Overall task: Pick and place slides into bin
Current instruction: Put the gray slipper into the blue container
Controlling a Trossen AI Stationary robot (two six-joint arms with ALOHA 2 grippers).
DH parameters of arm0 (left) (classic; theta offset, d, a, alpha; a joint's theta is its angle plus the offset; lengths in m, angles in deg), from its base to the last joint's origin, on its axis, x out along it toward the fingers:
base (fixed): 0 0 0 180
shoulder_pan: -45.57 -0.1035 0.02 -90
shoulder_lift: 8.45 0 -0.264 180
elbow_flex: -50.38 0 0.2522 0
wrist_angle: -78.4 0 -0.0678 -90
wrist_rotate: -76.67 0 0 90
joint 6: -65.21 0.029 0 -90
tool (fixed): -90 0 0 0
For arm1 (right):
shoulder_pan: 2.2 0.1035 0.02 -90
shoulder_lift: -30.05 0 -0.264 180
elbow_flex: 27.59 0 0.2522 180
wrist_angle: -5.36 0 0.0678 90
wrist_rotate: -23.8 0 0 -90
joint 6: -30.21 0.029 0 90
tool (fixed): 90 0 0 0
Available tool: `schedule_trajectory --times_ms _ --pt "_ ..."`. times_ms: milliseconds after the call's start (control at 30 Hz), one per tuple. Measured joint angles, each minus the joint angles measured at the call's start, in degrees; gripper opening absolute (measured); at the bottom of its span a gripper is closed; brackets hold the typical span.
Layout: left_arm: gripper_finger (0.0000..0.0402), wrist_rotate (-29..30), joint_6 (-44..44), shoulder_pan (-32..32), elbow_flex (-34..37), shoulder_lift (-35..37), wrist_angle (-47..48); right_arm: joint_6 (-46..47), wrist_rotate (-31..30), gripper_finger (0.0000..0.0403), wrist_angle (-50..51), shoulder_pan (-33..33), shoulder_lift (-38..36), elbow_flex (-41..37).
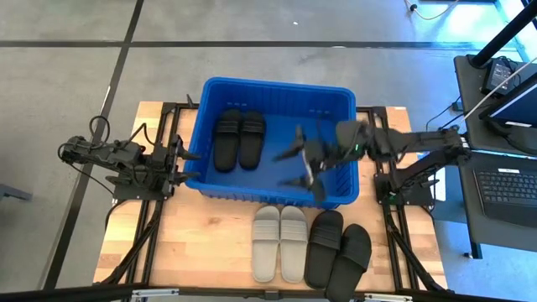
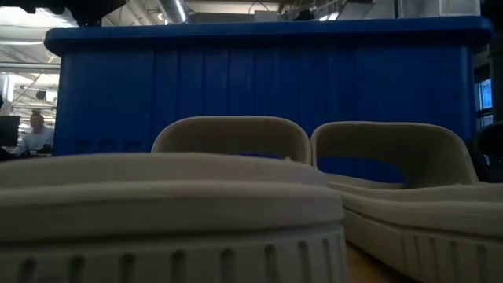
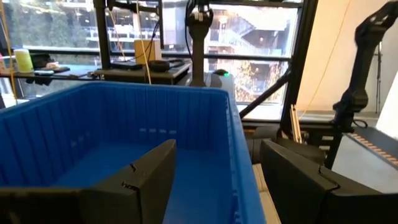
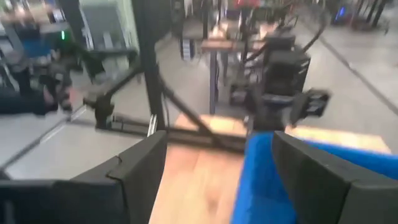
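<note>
The blue bin (image 1: 277, 138) stands at the table's far middle. Two black slides (image 1: 238, 139) lie side by side on its floor, at its left. Two light grey slides (image 1: 279, 242) and two black slides (image 1: 337, 250) lie soles down on the table in front of the bin. The grey pair fills the low view (image 2: 236, 196), with the bin's wall (image 2: 259, 79) behind it. My right gripper (image 1: 300, 166) hovers open and empty over the bin's right half. My left gripper (image 1: 188, 165) is open and empty just outside the bin's left wall (image 3: 124, 124).
A desk with a laptop (image 1: 506, 180) stands beyond the table's right edge. Bare wood (image 1: 185, 243) lies left of the grey slides. Black frame rails (image 1: 151, 226) run along both table sides. A person (image 2: 31, 134) sits far off in the room.
</note>
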Motion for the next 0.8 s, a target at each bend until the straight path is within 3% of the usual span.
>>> schedule_trajectory --times_ms 233,467,667,800 --pt "0.0227 0.0 0.02 -0.01 0.0 0.0 1.29 2.64 -15.47 0.0289 13.67 11.64 8.3 8.08" --pt "0.0227 0.0 0.0 -0.02 0.0 0.0 4.31 13.2 -26.02 0.0289 25.35 19.18 15.56 10.6" --pt "0.0227 -0.02 -0.05 0.0 0.0 0.02 6.28 27.87 -28.08 0.0289 39.38 22.05 20.69 10.6" --pt "0.0227 0.0 -0.05 0.0 0.0 0.02 6.73 31.82 -28.01 0.0289 44.33 23.09 24.59 10.6"
